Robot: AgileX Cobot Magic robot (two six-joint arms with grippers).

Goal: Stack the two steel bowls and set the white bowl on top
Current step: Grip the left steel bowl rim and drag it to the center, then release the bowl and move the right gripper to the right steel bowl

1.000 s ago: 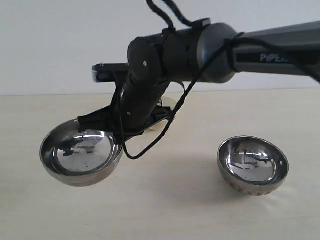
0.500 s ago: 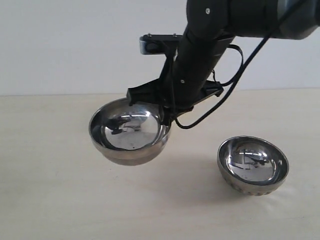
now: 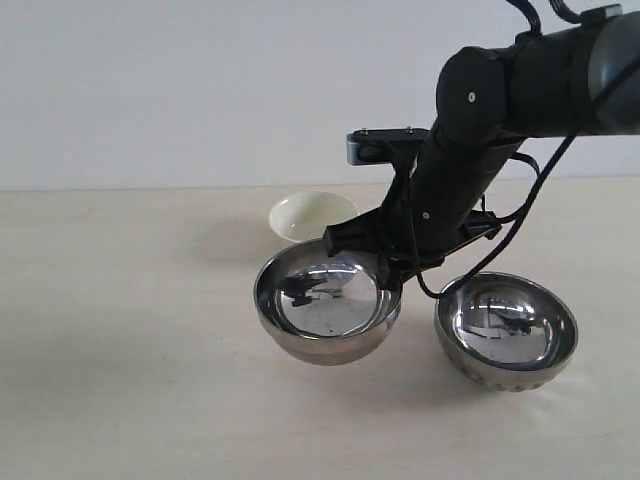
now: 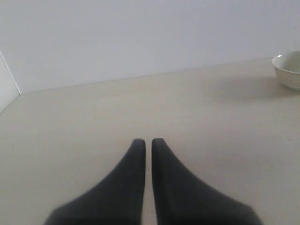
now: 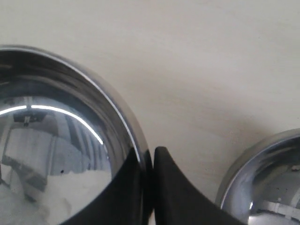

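- The right fingers [image 5: 161, 171], matte black and tapering to rounded tips, are pinching the thin rim of the smooth steel bowl [image 3: 327, 305], with one finger inside the rim and one outside.
- This bowl is round and mirror-bright. Its polished inside throws back warped dark and pale reflections, and its outer wall is plain and curved. It sits just left of the dimpled steel bowl [image 3: 506, 330] with a narrow gap between the rims. I cannot tell whether its base touches the surface [image 3: 140, 400].
- The dimpled steel bowl rests on the surface at the right. It is about the same size and equally glossy inside, with a band of small dents around its lower outside.
- The white bowl [image 3: 310, 215] stands farther back, behind the held bowl and apart from both steel ones. It is smaller, cream-coloured and glazed, with a smooth flared lip.
- The right arm [image 3: 480, 130] is dark with rounded joints, and a black cable [image 3: 520, 225] loops beside it.
- The left fingers [image 4: 138, 152] are the same dull black wedges. They are pressed nearly together with only a thin slit between them, they hold nothing, and they are well above bare surface well away from the white bowl.
- The surface is pale beige with a faint grain, and a plain light wall [image 3: 200, 90] stands behind it.
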